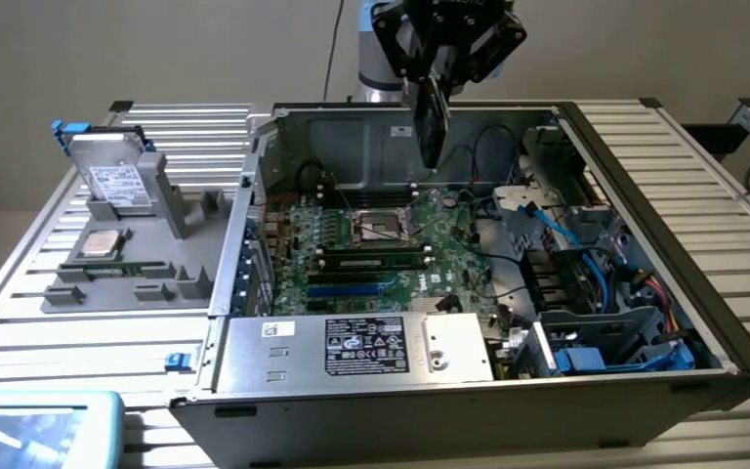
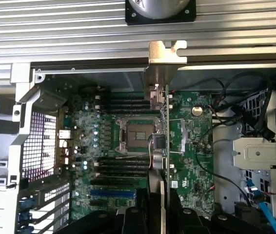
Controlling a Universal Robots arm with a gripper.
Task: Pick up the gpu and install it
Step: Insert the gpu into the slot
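**GPU held over the open case, not yet seated**

Exterior view: the gripper (image 1: pixel 432 83) hangs above the far wall of the open computer case (image 1: pixel 727 342). Its fingers are pinched narrow on the gpu (image 1: pixel 430 132), which hangs on edge below them, dark and slim from this side. The card is in the air, above the far half of the motherboard (image 1: pixel 375 244), and I see no contact with the board. On the exterior view's left, outside the case, a grey fixture (image 1: pixel 153 283) holds a silver hard drive (image 1: pixel 117 181) upright. The power supply (image 1: pixel 362 347) fills the near corner of the case, and blue cables (image 1: pixel 584 259) tangle on the exterior view's right. All of it sits on a slatted metal table (image 1: pixel 687 147).

Wrist view: here I look straight down the card. The gpu (image 2: pixel 166 146) shows as a thin green edge running away from the gripper (image 2: pixel 161 217), with dark fingers (image 2: pixel 184 219) on both faces. Its silver bracket (image 2: pixel 165 61) reaches the case's back wall, a detail the exterior view hides. The card's line passes just beside the CPU socket (image 2: pixel 137 134) and crosses the ends of the memory slots (image 2: pixel 123 102). The card itself covers the strip of board under it, so I cannot tell which slot lies there. Loose black wires (image 2: pixel 235 92) curl near the drive bay, apart from the card.
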